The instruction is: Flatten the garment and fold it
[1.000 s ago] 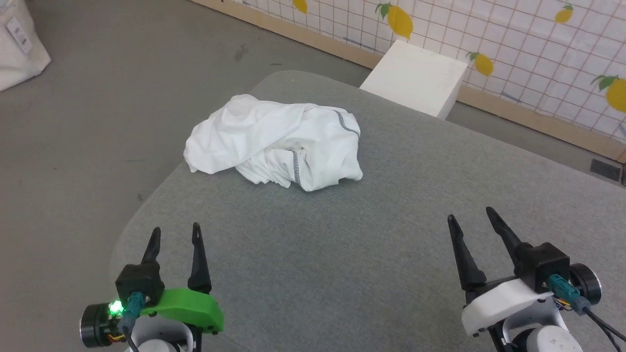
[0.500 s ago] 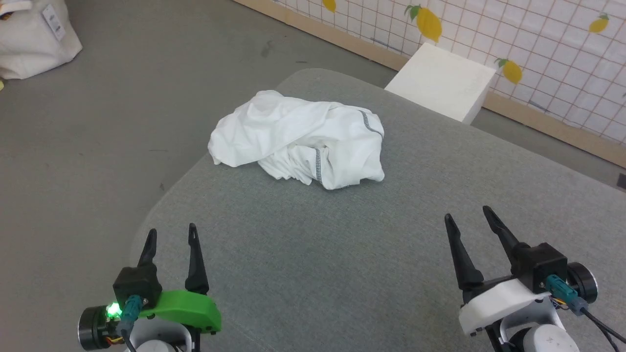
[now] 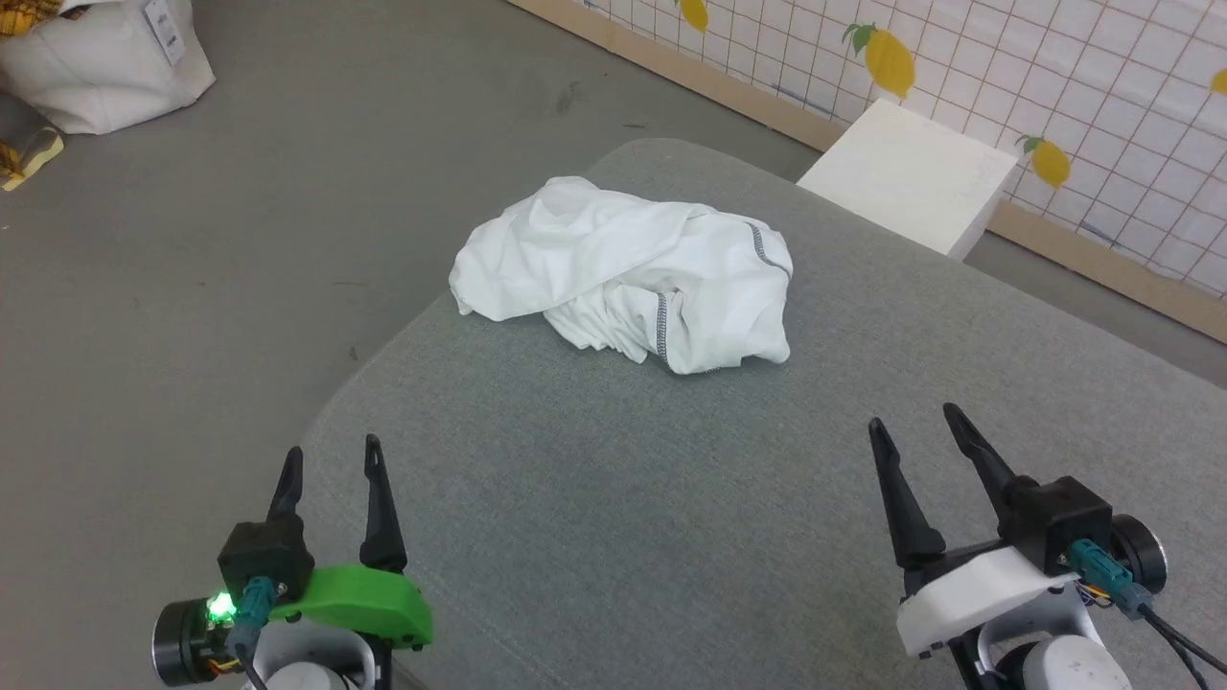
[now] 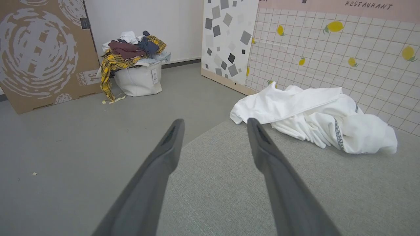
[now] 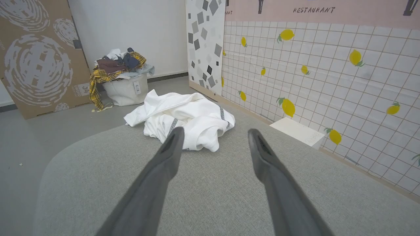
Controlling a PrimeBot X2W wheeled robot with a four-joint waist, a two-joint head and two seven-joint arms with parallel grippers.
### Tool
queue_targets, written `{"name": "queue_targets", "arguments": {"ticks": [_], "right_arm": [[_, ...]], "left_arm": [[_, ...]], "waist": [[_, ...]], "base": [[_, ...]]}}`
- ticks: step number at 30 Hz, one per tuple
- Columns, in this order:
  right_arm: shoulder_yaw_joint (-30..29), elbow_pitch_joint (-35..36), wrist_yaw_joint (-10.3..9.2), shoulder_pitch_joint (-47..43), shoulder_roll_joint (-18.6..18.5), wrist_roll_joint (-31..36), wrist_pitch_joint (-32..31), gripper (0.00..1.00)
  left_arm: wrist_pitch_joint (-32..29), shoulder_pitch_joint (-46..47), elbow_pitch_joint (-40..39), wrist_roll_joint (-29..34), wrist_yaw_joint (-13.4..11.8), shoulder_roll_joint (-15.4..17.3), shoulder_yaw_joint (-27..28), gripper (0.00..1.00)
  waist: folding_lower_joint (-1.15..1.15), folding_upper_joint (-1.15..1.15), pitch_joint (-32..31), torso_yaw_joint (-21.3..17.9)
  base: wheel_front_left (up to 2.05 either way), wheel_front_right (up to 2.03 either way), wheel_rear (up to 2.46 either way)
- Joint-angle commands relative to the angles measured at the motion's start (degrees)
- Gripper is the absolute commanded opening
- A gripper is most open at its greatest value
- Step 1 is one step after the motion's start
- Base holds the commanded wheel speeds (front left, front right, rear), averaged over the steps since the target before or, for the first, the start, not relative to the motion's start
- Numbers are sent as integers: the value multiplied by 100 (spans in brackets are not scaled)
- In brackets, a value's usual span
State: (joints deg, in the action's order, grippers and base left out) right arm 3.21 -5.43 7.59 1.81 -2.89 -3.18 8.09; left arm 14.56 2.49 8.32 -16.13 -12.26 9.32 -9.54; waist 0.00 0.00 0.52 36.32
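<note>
The garment (image 3: 623, 273) is a white shirt with dark zigzag seams, lying crumpled in a heap at the far left part of the grey padded table (image 3: 729, 498). It also appears in the left wrist view as a heap (image 4: 315, 114) and in the right wrist view (image 5: 183, 116). My left gripper (image 3: 331, 460) hovers open over the table's near left corner, well short of the garment. My right gripper (image 3: 911, 426) stands open at the near right, also apart from it. Both hold nothing.
A rigid white box (image 3: 911, 177) stands on the floor beyond the table's far edge, against the lemon-tiled wall (image 3: 1083, 86). A white laundry bag (image 3: 105, 62) heaped with clothes sits on the floor at the far left. A cardboard panel (image 4: 39, 52) leans behind it.
The head camera has turned left, so the whole picture has shifted right and the laundry bag has come further into view. The garment has kept its place, and both grippers have swung a little left with the camera.
</note>
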Motion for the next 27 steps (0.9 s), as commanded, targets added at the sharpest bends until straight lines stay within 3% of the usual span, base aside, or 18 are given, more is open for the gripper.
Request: {"name": "queue_targets", "arguments": {"ticks": [1,5,9,11,18,27], "right_arm": [[-1,-13,-10,94,2,-41,42,100],[-8,-9,-10,72,2,-48,46,100],[-11,39,-10,100,2,-33,3,100],[37,150,-10,233,2,65,-86,100],[351,394,-10,707,2,343,-293,100],[533,488,-10,1277,2,461,-297,100]], "left_arm": [[43,99,2,-11,-32,44,-6,100],[27,104,4,-58,-10,33,-21,100],[-182,478,51,-197,255,60,-121,100],[-445,1136,191,-291,523,135,-187,100],[-1301,2853,789,-754,1065,494,35,100],[-2670,4706,1385,-975,1570,1390,160,100]], "waist": [[0,0,2,-6],[0,0,9,-17],[0,0,138,-73],[0,0,434,-270],[0,0,1523,-1183],[0,0,2897,-2394]], "base": [[0,0,0],[0,0,0],[0,0,0],[0,0,0],[0,0,0],[0,0,0]]}}
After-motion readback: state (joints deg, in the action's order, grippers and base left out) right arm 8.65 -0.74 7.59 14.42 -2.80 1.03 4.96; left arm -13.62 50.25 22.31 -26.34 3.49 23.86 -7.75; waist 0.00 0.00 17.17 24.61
